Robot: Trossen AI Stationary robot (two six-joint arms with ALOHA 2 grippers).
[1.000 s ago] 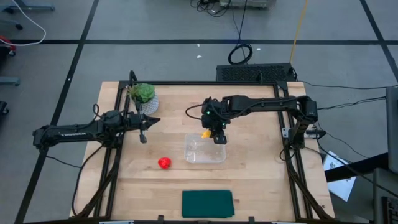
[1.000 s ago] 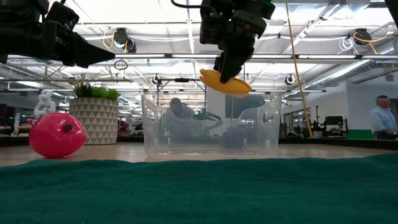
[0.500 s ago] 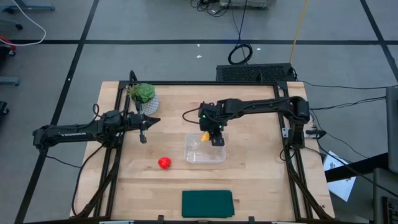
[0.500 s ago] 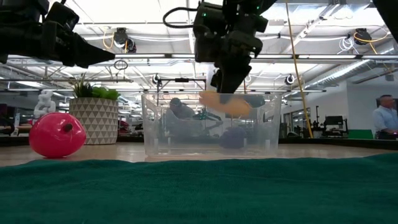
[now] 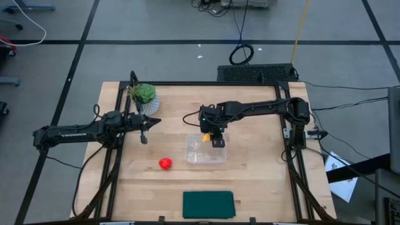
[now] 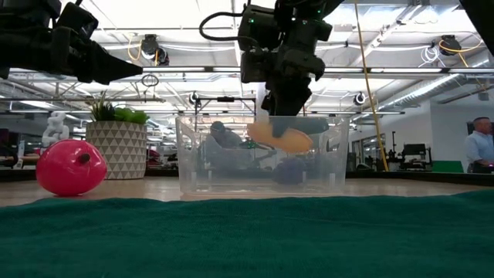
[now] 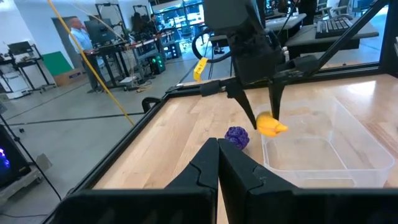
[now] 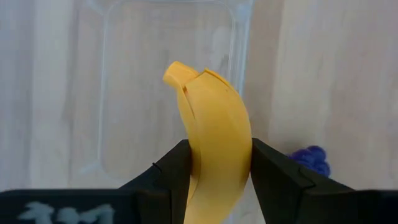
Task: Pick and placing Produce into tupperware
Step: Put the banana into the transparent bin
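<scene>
Right gripper [image 8: 214,180]: jaws clamped on banana [image 8: 214,134], inside the tupperware [image 5: 206,150] rim.
Left gripper [image 7: 217,163]: jaws together, waiting near potted plant [image 5: 144,95].
Red fruit [image 5: 165,164]: on table.

Banana [image 6: 281,137] in tupperware [image 6: 193,166], off floor.

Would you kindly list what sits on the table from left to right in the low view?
Red fruit → potted plant → clear tupperware, with the banana held in the right hand lowered inside it.
</scene>
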